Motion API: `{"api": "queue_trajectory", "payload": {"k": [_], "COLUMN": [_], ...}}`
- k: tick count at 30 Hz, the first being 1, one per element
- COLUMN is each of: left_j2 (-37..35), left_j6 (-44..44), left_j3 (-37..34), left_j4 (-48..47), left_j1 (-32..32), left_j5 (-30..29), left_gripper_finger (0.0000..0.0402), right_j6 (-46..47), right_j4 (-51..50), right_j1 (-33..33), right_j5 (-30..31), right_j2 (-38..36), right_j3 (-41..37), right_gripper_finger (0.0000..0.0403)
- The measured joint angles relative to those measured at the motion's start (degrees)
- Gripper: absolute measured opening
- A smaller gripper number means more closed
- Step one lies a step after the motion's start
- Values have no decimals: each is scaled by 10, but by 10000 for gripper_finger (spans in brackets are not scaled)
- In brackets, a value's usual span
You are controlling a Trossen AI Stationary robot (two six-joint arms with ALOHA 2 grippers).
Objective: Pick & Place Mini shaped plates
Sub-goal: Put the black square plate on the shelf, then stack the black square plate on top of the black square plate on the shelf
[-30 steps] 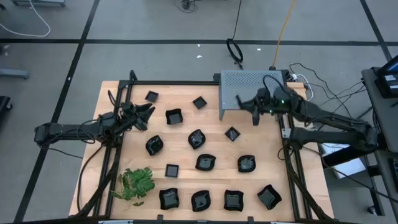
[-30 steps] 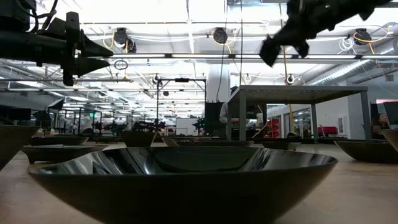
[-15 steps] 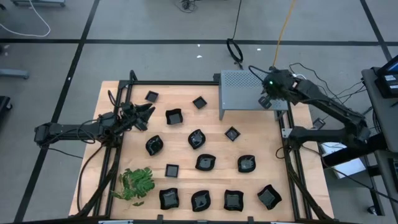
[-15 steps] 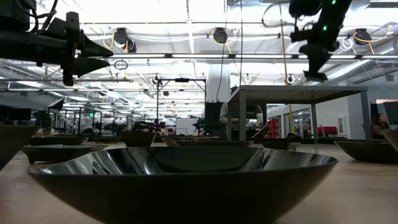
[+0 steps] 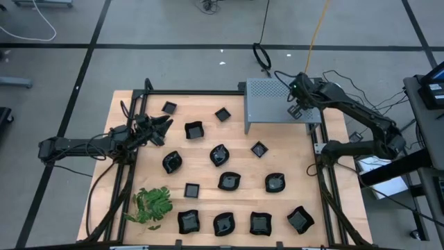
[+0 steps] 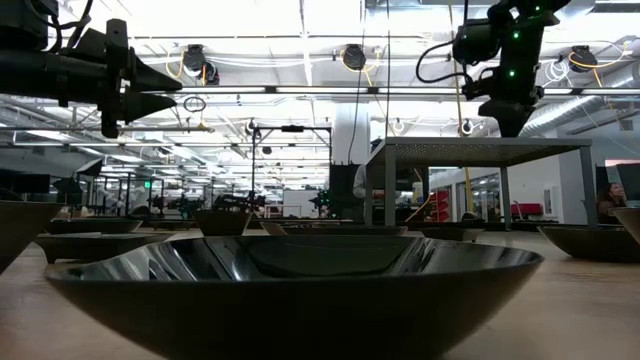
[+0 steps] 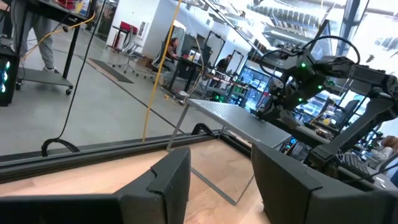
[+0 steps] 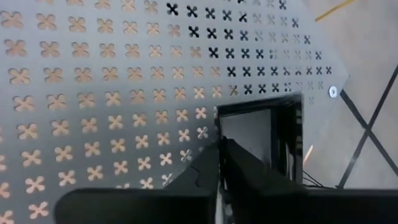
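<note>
On wooden table (image 5: 208, 173), black plates (image 5: 229, 180)

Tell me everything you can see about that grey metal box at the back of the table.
The grey metal box is light sheet metal, its flat top punched with rows of four-petal holes. It stands on thin legs, open underneath, at the wooden table's far right corner. The right gripper holds a small square black plate above its top.

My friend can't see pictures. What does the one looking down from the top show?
A wooden table holds many small black plates, a green leafy sprig and a grey perforated box. The right gripper hovers above the box; the left gripper waits at the table's left edge.
</note>
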Motion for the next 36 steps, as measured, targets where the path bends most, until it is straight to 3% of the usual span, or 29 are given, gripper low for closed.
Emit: {"api": "queue_trajectory", "payload": {"k": [6,10,18,22,24,32,36], "left_j2": [0,0,0,0,0,0,0], "left_j6": [0,0,0,0,0,0,0], "left_j3": [0,0,0,0,0,0,0], "left_j4": [0,0,0,0,0,0,0], "left_j1": [0,0,0,0,0,0,0], "left_j5": [0,0,0,0,0,0,0], "left_gripper_finger": [173,173,173,173,173,173,173], "right_j6": [-21,-35,20,32,46,85,29], "right_j4": [4,-2,36,42,44,162,274], "right_j1": [6,20,89,164,212,433,519], "right_j5": [31,17,-180,-272,-290,-286,-264], "right_j2": [-23,-58,-135,-148,-148,-136,-117], "right_j3": [3,20,25,-6,-32,-153,-196], "right_gripper_finger": [91,134,143,137,136,136,136]}}
